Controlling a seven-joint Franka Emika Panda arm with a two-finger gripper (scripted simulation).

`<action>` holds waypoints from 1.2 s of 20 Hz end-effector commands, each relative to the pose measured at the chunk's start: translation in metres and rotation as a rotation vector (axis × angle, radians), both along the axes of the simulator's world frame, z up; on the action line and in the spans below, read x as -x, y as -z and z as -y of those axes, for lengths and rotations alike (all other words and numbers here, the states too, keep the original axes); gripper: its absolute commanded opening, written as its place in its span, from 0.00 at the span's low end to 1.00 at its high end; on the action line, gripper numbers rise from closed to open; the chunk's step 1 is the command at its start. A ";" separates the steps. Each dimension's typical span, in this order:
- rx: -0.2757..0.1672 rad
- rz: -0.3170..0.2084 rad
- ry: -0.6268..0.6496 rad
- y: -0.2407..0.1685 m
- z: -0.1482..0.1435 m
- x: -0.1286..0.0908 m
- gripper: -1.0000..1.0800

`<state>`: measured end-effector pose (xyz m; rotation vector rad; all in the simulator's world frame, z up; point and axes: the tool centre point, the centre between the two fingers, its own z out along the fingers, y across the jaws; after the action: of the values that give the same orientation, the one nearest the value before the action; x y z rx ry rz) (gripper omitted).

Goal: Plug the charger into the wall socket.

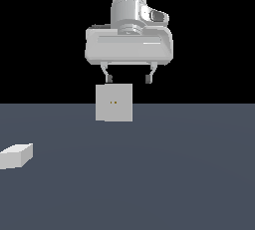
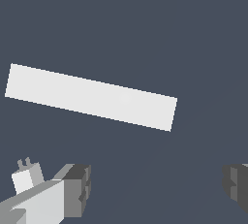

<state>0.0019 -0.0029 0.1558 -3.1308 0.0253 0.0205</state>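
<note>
The wall socket [image 1: 114, 102] is an upright off-white square slab with two tiny orange dots on its face, standing on the floor near the middle of the exterior view. From the wrist it shows as a long pale strip [image 2: 92, 97], its top edge. The charger [image 1: 16, 156], a small off-white block, lies on the floor far toward the exterior view's left. In the wrist view the charger [image 2: 24, 178] shows two short prongs and is partly hidden by one finger [image 2: 77, 189]. My gripper [image 1: 128, 78] hangs above the socket, open and empty [image 2: 157, 186].
A flat dark grey-blue floor [image 1: 174, 174] carries both objects, with a black background behind it. Nothing else stands on it.
</note>
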 end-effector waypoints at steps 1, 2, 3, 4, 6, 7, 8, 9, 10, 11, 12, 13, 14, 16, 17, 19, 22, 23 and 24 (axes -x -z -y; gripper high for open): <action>0.000 0.000 0.000 0.000 0.000 0.000 0.96; 0.000 0.000 0.000 0.000 0.000 0.000 0.96; 0.000 0.001 -0.001 0.000 -0.001 0.000 0.96; 0.000 0.002 -0.003 0.001 -0.002 0.001 0.96; -0.001 0.006 -0.007 0.002 -0.005 0.002 0.96; -0.001 0.009 -0.010 0.003 -0.007 0.003 0.96; -0.001 0.012 -0.014 0.004 -0.010 0.004 0.96; -0.001 0.016 -0.018 0.005 -0.013 0.005 0.96; -0.002 0.020 -0.023 0.007 -0.016 0.007 0.96; -0.002 0.025 -0.028 0.008 -0.020 0.008 0.96; -0.003 0.030 -0.034 0.010 -0.024 0.010 0.96; -0.003 0.035 -0.040 0.012 -0.029 0.012 0.96; -0.004 0.042 -0.047 0.014 -0.034 0.014 0.96; -0.005 0.055 -0.063 0.019 -0.045 0.019 0.96; -0.006 0.063 -0.072 0.022 -0.051 0.022 0.96; -0.008 0.080 -0.091 0.028 -0.064 0.028 0.96; -0.011 0.108 -0.123 0.038 -0.086 0.038 0.96; -0.012 0.118 -0.134 0.042 -0.094 0.042 0.96; -0.014 0.127 -0.145 0.046 -0.101 0.045 0.96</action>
<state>-0.0377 0.0869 0.1157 -3.1110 -0.1753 -0.1537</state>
